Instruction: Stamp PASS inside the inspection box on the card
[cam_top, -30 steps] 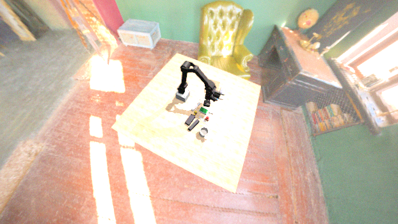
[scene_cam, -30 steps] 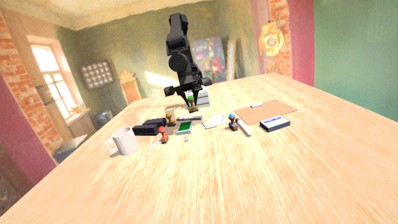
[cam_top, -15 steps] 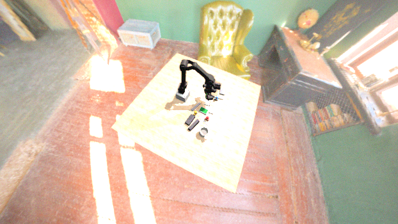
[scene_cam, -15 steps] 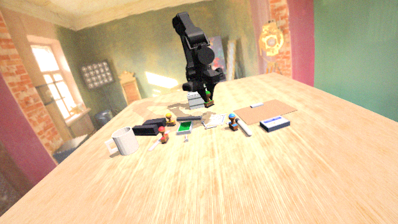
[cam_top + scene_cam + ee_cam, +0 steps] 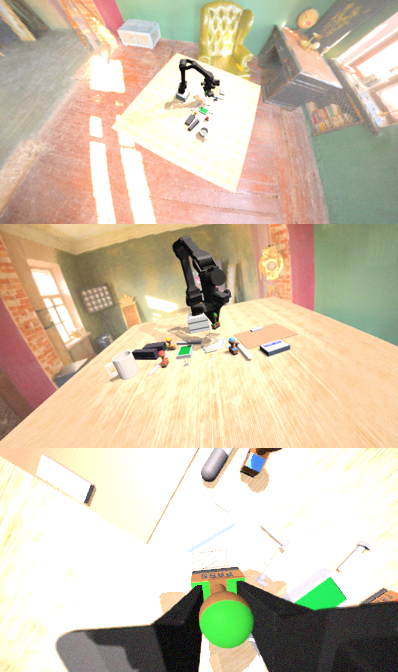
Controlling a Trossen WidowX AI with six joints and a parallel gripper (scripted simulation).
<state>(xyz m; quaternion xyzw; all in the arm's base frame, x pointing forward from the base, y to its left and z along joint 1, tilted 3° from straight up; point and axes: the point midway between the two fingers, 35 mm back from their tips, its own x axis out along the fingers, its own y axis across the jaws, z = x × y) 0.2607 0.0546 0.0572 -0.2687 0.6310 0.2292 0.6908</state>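
Observation:
My gripper [image 5: 206,93] [image 5: 215,317] [image 5: 219,590] is shut on the green-knobbed PASS stamp [image 5: 215,324] [image 5: 226,623]. The stamp hangs above the bench; PASS shows on its brown block in the wrist view. The white card [image 5: 219,344] [image 5: 207,559] lies just beyond the stamp in the wrist view, with faint printed lines and a pale blue strip. Its surface is washed out, so I cannot make out the inspection box or any print. The green ink pad [image 5: 203,111] [image 5: 185,351] [image 5: 324,594] lies open, to the right of the stamp in the wrist view. The stamp's underside is hidden.
A blue-knobbed stamp [image 5: 232,345] [image 5: 254,464] and a thick marker [image 5: 244,351] [image 5: 215,466] stand and lie near the card. A brown board [image 5: 265,335] and blue pad [image 5: 275,348] are farther right. Red [image 5: 163,360] and yellow [image 5: 169,344] stamps, black blocks [image 5: 145,354] and a mug [image 5: 127,365] are left.

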